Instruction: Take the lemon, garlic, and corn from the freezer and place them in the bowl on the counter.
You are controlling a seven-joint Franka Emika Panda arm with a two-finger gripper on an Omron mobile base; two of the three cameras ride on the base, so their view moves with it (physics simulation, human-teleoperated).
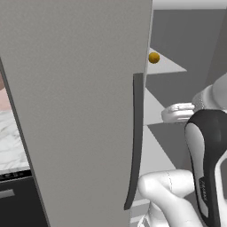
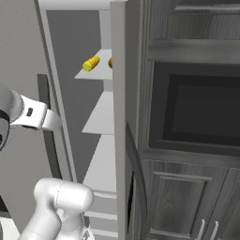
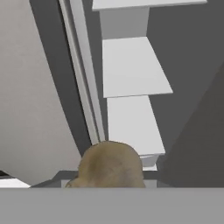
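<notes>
The freezer point(image 1: 80, 111) stands with its grey door swung open, its long dark handle point(image 1: 136, 142) facing me. On an upper white shelf inside lie the lemon point(image 1: 154, 57) and the stubby yellow corn point(image 2: 91, 63). In the hand view a tan, lumpy garlic point(image 3: 111, 164) sits right at the bottom, where it covers the fingertips. My gripper point(image 1: 172, 113) is shut on it, just in front of the middle shelves and beside the door's edge. A strip of the marble counter point(image 1: 11, 142) shows at the far left. The bowl is out of view.
Dark wood-grain cabinets with a built-in dark oven point(image 2: 197, 112) stand right of the freezer. A second grey door point(image 2: 119, 117) with a curved handle is close on the right. Bare white shelves point(image 3: 131, 65) step down inside. My own arm point(image 1: 206, 164) crowds the opening.
</notes>
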